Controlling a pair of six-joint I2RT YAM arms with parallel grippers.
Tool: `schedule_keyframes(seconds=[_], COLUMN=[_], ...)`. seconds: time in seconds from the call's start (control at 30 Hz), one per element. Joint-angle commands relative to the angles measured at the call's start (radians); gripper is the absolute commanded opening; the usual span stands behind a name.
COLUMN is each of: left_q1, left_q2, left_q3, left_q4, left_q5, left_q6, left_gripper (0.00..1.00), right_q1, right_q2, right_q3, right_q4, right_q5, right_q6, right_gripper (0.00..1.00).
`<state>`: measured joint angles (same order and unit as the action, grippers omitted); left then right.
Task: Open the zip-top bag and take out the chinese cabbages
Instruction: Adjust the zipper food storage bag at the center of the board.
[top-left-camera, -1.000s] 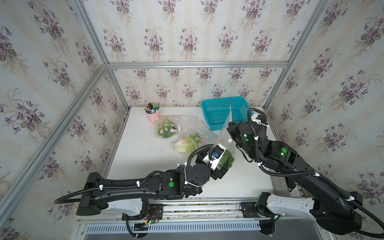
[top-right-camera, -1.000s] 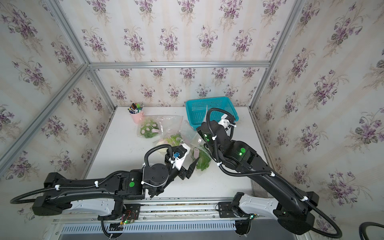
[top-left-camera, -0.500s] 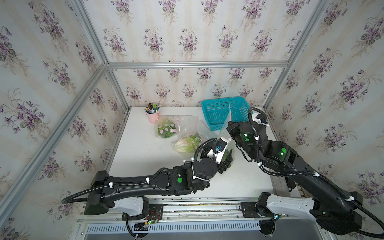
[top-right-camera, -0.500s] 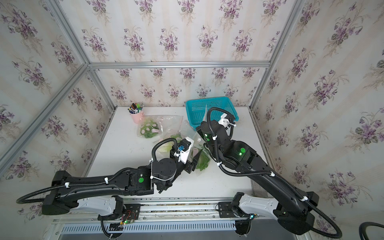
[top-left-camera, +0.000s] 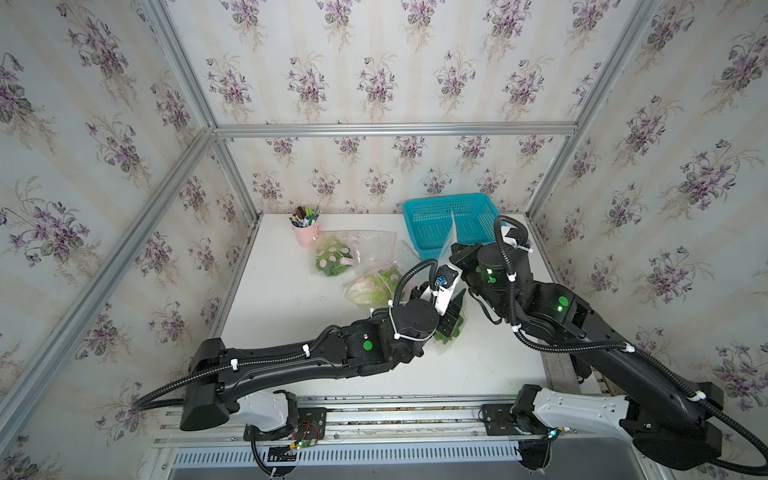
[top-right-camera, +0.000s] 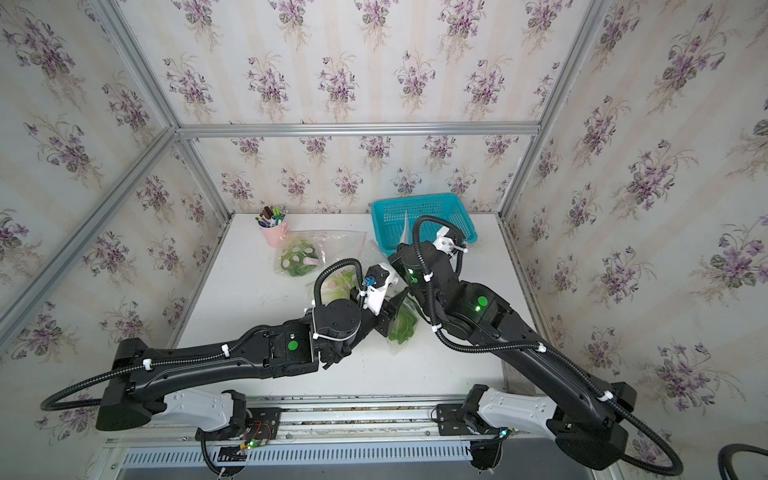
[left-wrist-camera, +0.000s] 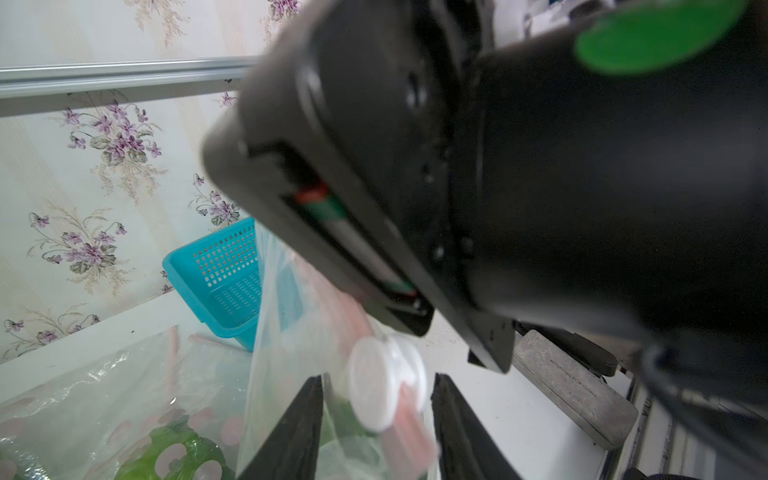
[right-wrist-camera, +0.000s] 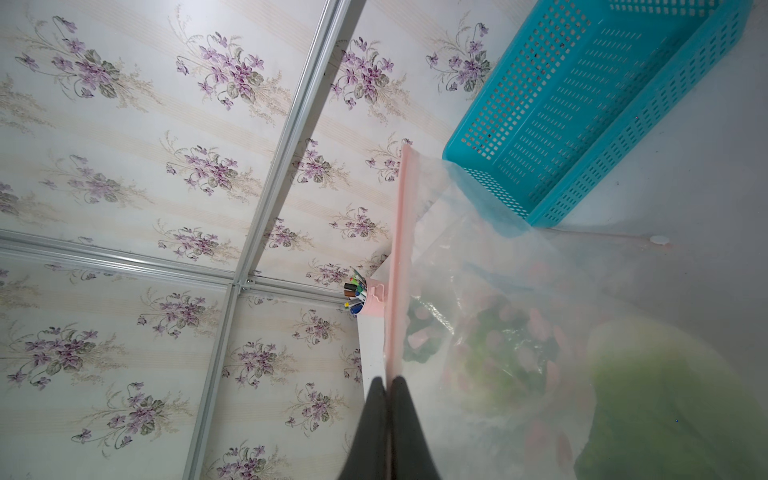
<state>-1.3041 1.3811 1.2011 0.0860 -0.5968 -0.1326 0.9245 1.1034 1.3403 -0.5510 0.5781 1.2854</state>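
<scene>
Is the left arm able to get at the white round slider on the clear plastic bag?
Likely yes: the white round slider sits between the left pincer's open jaws, nothing blocking; the right pincer holds the pink zip strip.

The black left arm (top-left-camera: 291, 361) stretches low and forward, wrist bent. The left jaws stand parted, black wedge-shaped fingers (left-wrist-camera: 297, 424) apart. The black right arm (top-left-camera: 582, 328) bends over just beside them. The right jaws are closed, fingers (right-wrist-camera: 370, 432) pressed together.

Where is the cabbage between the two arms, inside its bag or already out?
Inside. The cabbage shows green through the clear bag, whose pink zip strip the right end effector pinches.
</scene>
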Motion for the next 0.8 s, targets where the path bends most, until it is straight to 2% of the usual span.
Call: schedule_keyframes(seconds=[0.0,0.2,0.33,0.47,0.5,0.53,0.67,0.7,0.77], left_q1=[0.018,0.064,0.083,0.084,0.085,0.085,0.104,0.115,0.147], left_q2=[-0.018,-0.069,-0.070,-0.061,-0.063,-0.065,-0.086,-0.096,-0.121], left_q3=[-0.022,-0.080,-0.070,-0.059,-0.060,-0.062,-0.084,-0.095,-0.118], left_q4=[0.014,0.050,0.050,0.049,0.049,0.049,0.041,0.032,0.018], left_q5=[0.051,0.156,0.232,0.262,0.274,0.285,0.356,0.378,0.436], left_q6=[-0.041,-0.036,-0.009,0.016,0.025,0.036,0.062,0.062,0.055], left_gripper=[0.41,0.28,0.23,0.09,0.05,0.02,0.00,0.00,0.00], right_q1=[0.000,0.000,-0.001,-0.005,-0.006,-0.007,-0.023,-0.038,-0.092], right_q2=[-0.014,-0.016,-0.002,0.006,0.008,0.008,-0.020,-0.033,-0.066], right_q3=[0.005,-0.003,-0.007,-0.009,-0.005,-0.003,-0.014,-0.018,-0.044], right_q4=[0.048,0.084,0.103,0.131,0.133,0.138,0.136,0.129,0.135], right_q5=[0.016,-0.016,-0.044,-0.089,-0.101,-0.113,-0.144,-0.165,-0.249], right_q6=[-0.004,-0.040,-0.057,-0.089,-0.104,-0.126,-0.207,-0.230,-0.282], right_gripper=[0.00,0.00,0.00,0.00,0.04,0.18,0.60,0.66,0.72])
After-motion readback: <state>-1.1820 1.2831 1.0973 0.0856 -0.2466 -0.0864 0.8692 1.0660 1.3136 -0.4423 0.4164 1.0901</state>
